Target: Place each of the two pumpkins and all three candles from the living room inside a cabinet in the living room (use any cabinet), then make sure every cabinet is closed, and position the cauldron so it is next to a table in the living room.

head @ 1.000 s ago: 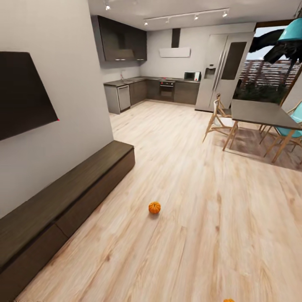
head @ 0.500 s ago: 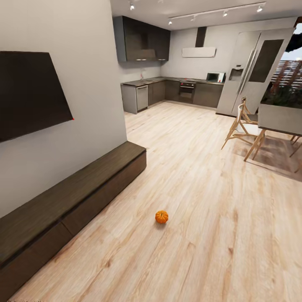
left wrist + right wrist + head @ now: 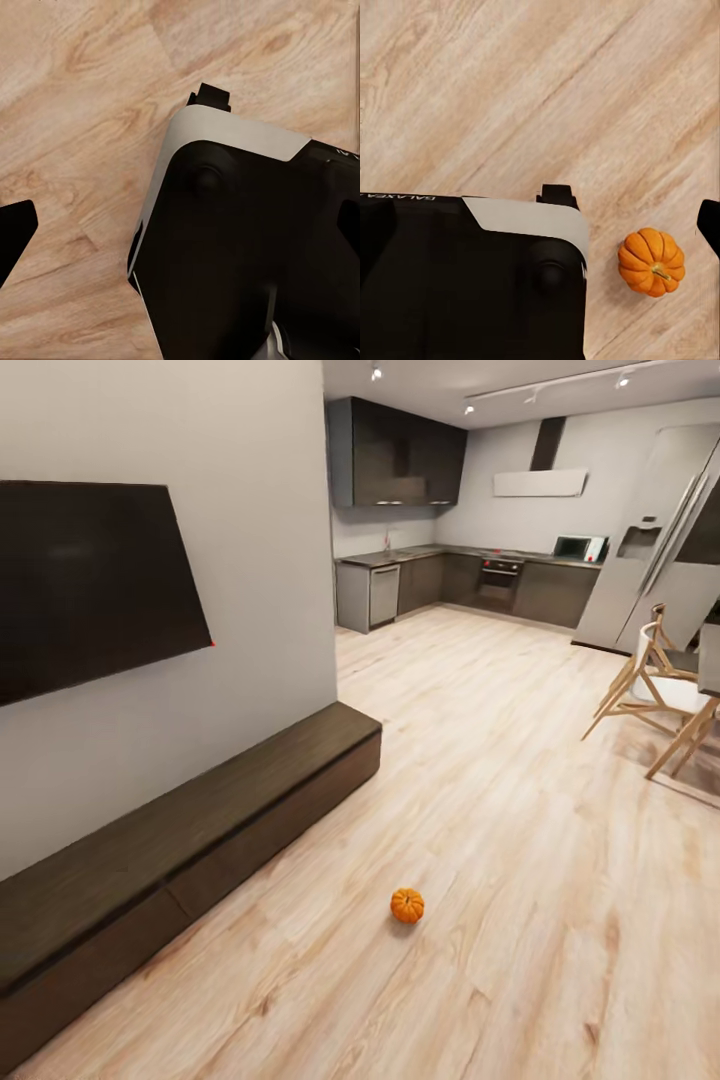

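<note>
Pumpkin [image 3: 407,905] lies on the floor [image 3: 520,840], lower centre; cabinet [image 3: 200,840] lower left, fronts flush (closed). State of my end effectors: cannot tell.

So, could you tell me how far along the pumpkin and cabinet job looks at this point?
Nothing looks done yet. The cabinet under the TV has all visible fronts shut. One pumpkin sits on the bare wood floor in the head view, and a pumpkin lies beside the robot's base in the right wrist view. Nothing is in hand. Pumpkins, candles and cauldron all remain.
</note>
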